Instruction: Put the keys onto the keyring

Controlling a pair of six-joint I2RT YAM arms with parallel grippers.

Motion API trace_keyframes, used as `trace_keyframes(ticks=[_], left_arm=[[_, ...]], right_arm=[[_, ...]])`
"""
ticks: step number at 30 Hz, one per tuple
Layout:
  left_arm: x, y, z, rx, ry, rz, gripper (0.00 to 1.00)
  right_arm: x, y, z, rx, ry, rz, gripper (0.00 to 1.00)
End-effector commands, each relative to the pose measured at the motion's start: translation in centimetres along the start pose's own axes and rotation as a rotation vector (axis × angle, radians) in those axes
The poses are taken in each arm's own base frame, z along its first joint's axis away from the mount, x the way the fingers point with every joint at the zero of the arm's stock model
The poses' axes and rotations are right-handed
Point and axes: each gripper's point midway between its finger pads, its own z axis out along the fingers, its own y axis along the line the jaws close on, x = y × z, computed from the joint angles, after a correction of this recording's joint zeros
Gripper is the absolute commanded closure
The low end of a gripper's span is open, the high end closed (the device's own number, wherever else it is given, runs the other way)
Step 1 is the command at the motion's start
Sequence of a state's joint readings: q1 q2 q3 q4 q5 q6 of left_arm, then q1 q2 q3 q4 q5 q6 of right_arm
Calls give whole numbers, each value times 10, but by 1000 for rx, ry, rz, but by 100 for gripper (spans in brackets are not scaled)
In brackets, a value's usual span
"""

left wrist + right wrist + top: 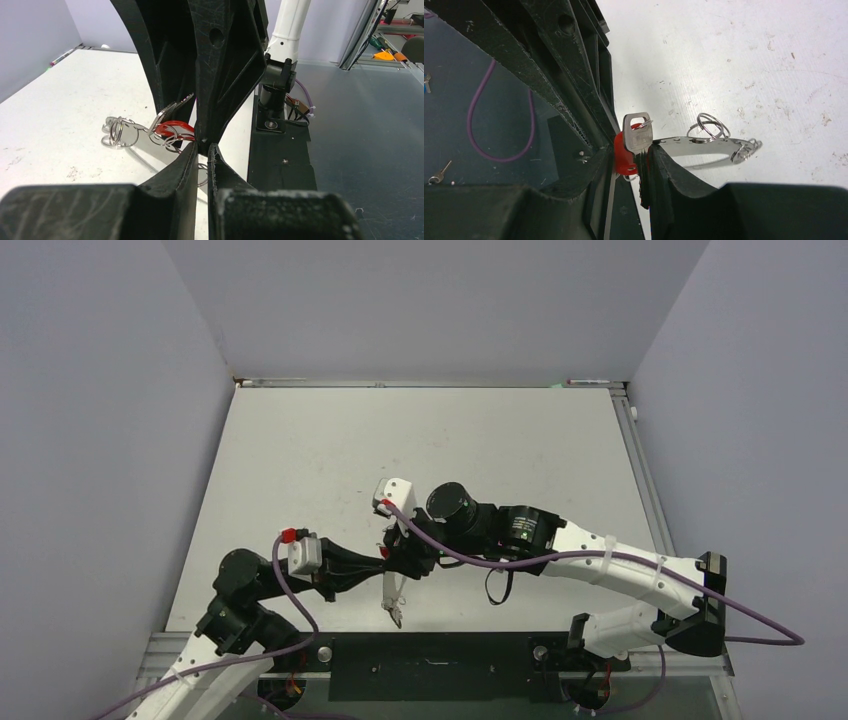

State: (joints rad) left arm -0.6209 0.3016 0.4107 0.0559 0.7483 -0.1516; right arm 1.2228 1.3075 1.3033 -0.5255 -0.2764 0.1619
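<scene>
Keyring [389,590] ran as a pale strip from the point where the two hands met toward the near edge of the bench [300,460], with a small clump of metal at its far end.

From the left, the left hand [202,149] reached in with its jaws shut to a thin slit. A bit of wire showed in that slit in the left wrist view, but whether it was pinched there could not be told. Just beyond the tips lay a cluster of wire loops [117,132] high over the white surface, with the red tag [172,129] beside them.

From the right, the right hand [631,150] came in tip to tip with the left one. Its jaws stood part closed on the silver key [638,132], whose head rose above the fingers [664,170] while the blade went down between them. The red tag sat pressed just behind the key. A small wire loop passed through the key's head, and the hoop stretched away past the right finger, seen nearly edge-on, with more loops standing along its rim.
</scene>
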Motion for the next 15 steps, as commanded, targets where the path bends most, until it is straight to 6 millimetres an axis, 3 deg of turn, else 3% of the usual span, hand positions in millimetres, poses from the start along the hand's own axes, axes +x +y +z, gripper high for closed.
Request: trace_keyframes(ticks=[1, 5, 11, 15], left_arm=[[-36, 46, -6, -252, -96, 118, 100], [-41, 48, -10, -271, -117, 125, 100], [-51, 44, -15, -272, -167, 141, 100], [-58, 39, -18, -266, -203, 151, 100]], right_arm=[[-40, 90, -7, -336, -109, -23, 95], [-46, 87, -3, -315, -106, -19, 92], [-59, 92, -3, -328, -103, -51, 58], [-78, 94, -15, -322, -142, -106, 42]])
